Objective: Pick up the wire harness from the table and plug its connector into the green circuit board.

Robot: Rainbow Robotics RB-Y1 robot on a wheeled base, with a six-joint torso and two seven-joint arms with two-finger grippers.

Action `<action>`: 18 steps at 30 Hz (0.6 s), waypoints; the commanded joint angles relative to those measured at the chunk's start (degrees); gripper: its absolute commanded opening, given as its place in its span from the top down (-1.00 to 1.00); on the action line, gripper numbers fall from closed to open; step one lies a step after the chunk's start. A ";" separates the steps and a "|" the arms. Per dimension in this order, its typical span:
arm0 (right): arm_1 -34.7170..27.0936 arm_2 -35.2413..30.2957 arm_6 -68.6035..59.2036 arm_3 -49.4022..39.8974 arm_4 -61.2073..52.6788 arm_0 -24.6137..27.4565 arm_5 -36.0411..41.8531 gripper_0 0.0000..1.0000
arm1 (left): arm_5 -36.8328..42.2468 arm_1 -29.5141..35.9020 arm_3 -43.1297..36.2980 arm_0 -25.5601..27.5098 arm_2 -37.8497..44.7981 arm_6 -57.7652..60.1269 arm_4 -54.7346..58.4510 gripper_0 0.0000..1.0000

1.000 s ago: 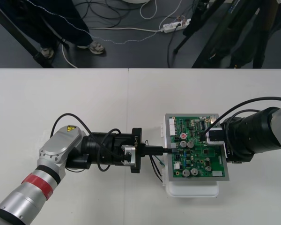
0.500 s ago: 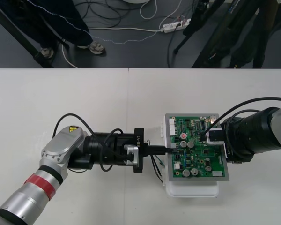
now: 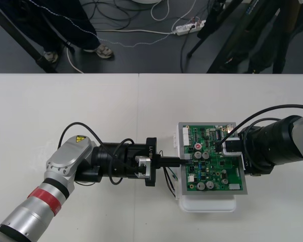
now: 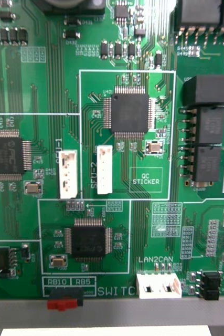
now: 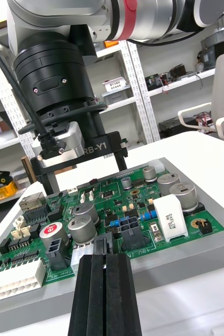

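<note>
**Left gripper moved slightly nearer the green circuit board**

Since a second ago, the left arm has been shifted a little to the right, so that its black wrist flange is now seen closer to the board's left edge. The right gripper and the board on its white base are unchanged.

The jaws of the left gripper are pressed together, and the wire harness is held in them. Its thin wires are seen hanging in a loop just below the fingers, between the flange and the board. At the fingertips, a small black plug is held against the board's left edge. Whether it is seated in a connector cannot be told.

The left arm is laid low across the tabletop from the lower left, with its gripper pointed level at the board. The right arm is brought in from the right, and its gripper is held over the board's right part.
</note>
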 commanded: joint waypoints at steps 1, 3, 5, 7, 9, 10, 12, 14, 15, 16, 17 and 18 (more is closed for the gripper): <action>0.42 1.02 1.68 -1.20 -0.30 0.48 -0.17 -1.00 | 1.50 -3.22 -1.97 -1.32 -1.44 -1.65 -0.32 1.00; 0.34 1.02 1.68 -1.20 -0.30 0.48 -0.17 -1.00 | 1.59 -3.04 -1.97 -1.32 -1.53 -1.57 -0.41 1.00; 0.34 1.02 1.68 -1.20 -0.12 0.48 -0.17 -1.00 | 1.59 -2.69 -1.97 -1.32 -1.44 -1.57 -0.41 1.00; 0.34 1.02 1.68 -1.20 0.05 0.48 -0.17 -1.00 | 1.50 -2.34 -1.97 -1.32 -1.53 -1.39 -0.41 0.66; -0.10 1.02 1.76 -1.20 0.14 0.57 -0.17 -1.00 | 1.59 -2.08 -1.97 -1.23 -1.44 -1.21 -0.24 0.13; -0.54 1.02 1.85 -1.20 0.14 0.57 -0.17 -1.00 | 1.59 -1.90 -1.97 -1.23 -1.44 -1.21 -0.06 -0.07; -1.51 1.02 1.94 -1.20 -0.21 0.48 -0.17 -1.00 | 1.50 -1.37 -1.97 -1.23 -1.44 -1.04 0.11 -0.20; -2.21 1.02 2.03 -1.20 -0.30 0.48 -0.17 -1.00 | 1.50 -0.67 -2.06 -1.14 -1.35 -0.86 0.29 -0.24; -2.56 1.02 2.03 -1.20 -0.39 0.48 -0.17 -1.00 | 1.50 0.12 -2.06 -0.97 -1.35 -0.69 0.55 -0.24; -2.83 0.93 2.03 -1.20 -0.39 0.48 -0.17 -1.00 | 1.59 0.74 -2.41 -0.70 -1.17 -0.51 0.73 -0.24; -3.00 1.02 1.94 -1.20 -0.39 0.48 -0.17 -1.00 | 1.50 1.09 -2.68 -0.53 -1.17 -0.42 0.82 -0.24; -3.35 1.02 1.76 -1.12 -0.48 0.48 -0.17 -1.00 | 1.59 1.97 -3.55 0.00 -1.00 -0.16 0.91 -0.26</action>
